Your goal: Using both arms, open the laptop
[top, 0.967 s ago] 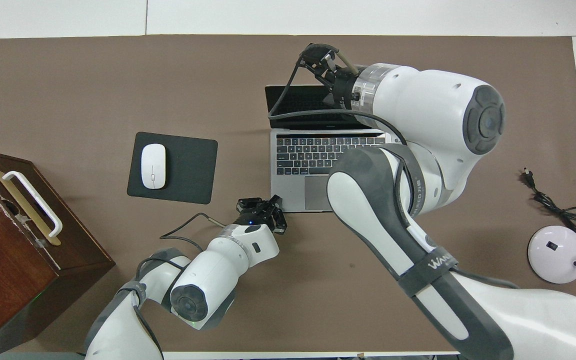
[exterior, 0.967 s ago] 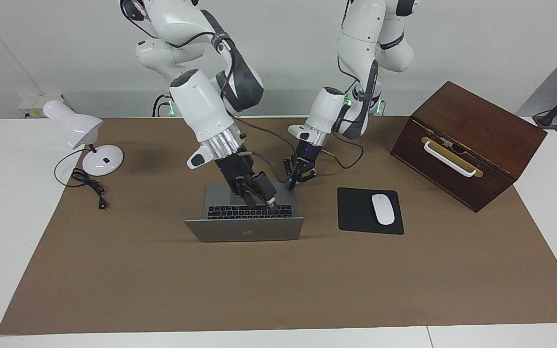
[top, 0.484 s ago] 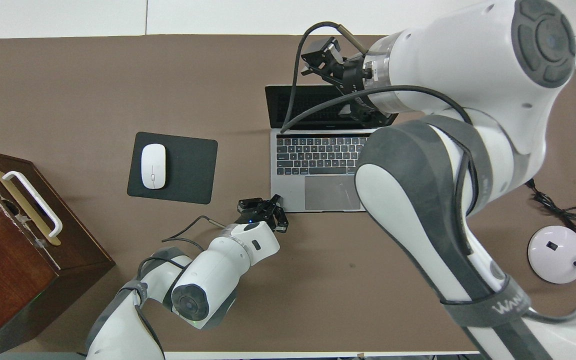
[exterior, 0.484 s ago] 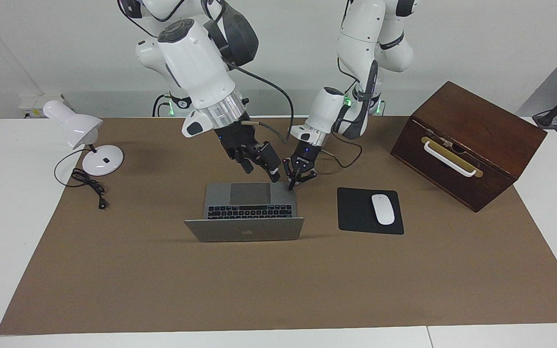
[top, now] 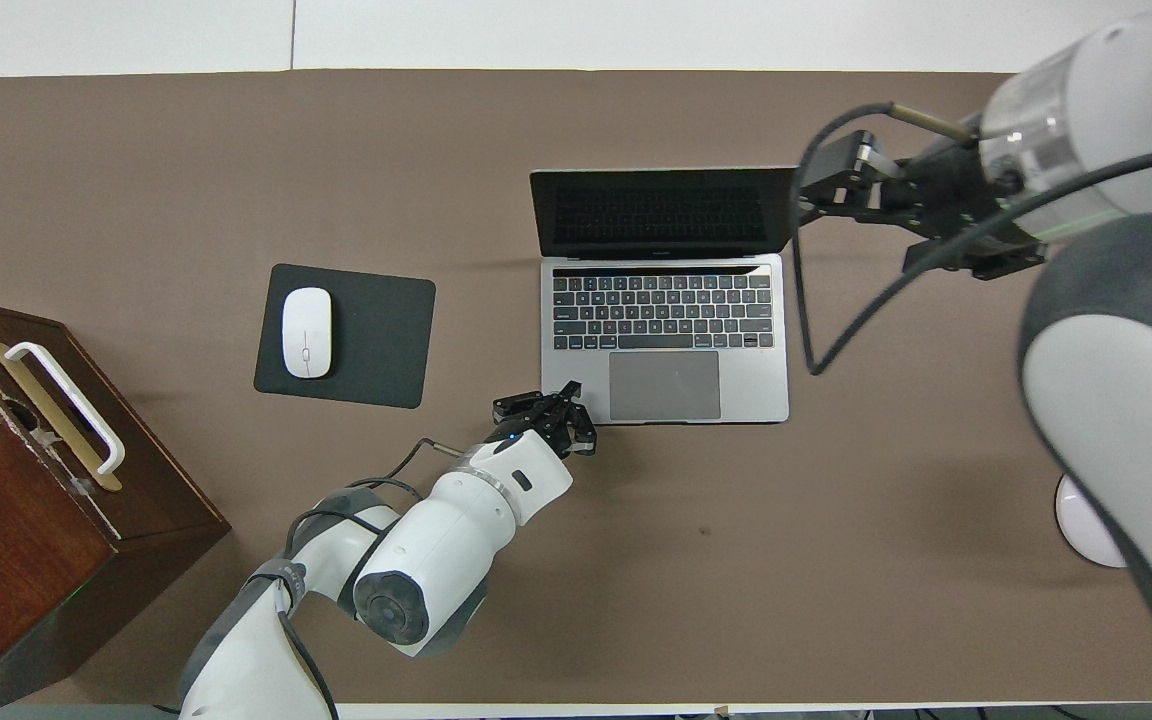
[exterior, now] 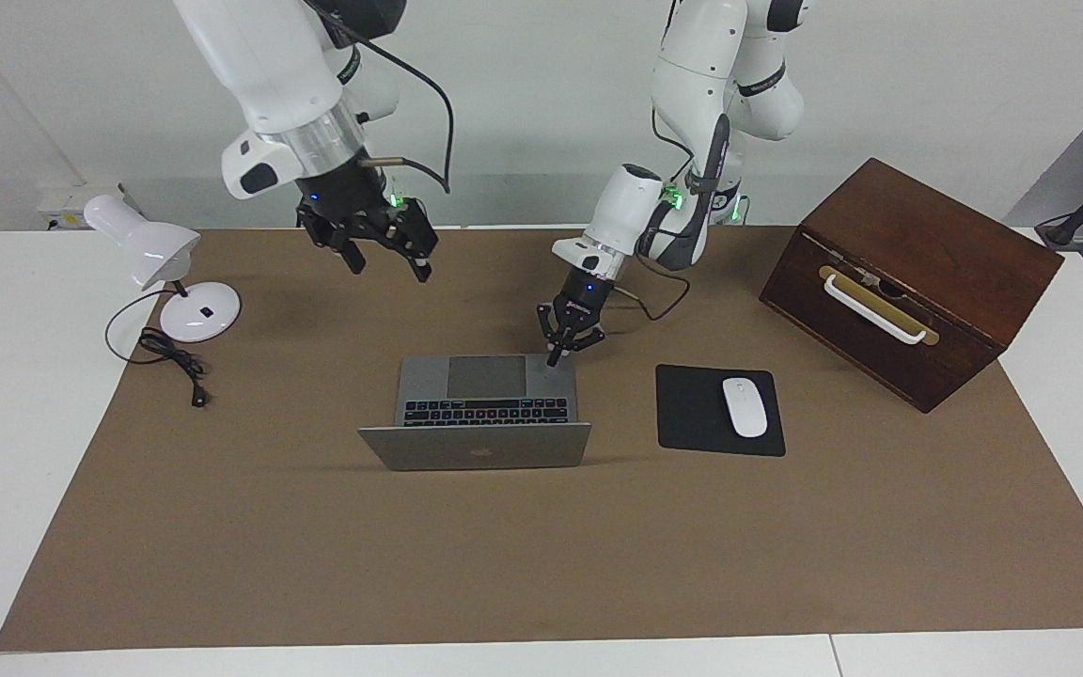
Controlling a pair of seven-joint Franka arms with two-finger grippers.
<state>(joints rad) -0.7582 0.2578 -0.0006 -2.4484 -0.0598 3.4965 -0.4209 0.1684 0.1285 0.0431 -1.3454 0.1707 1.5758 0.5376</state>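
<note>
Now we are lifting the right gripper (exterior: 380,252), fingers spread and empty, clear of the opened laptop (exterior: 485,409) (lid upright), while the left gripper (exterior: 564,346), holding nothing, is moving its closed fingertips just above the base corner.

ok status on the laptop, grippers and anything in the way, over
Right gripper open, raised clear of the laptop. Left gripper at the base's corner nearest the robots. Lid up, keyboard showing. Nothing in the way.
</note>
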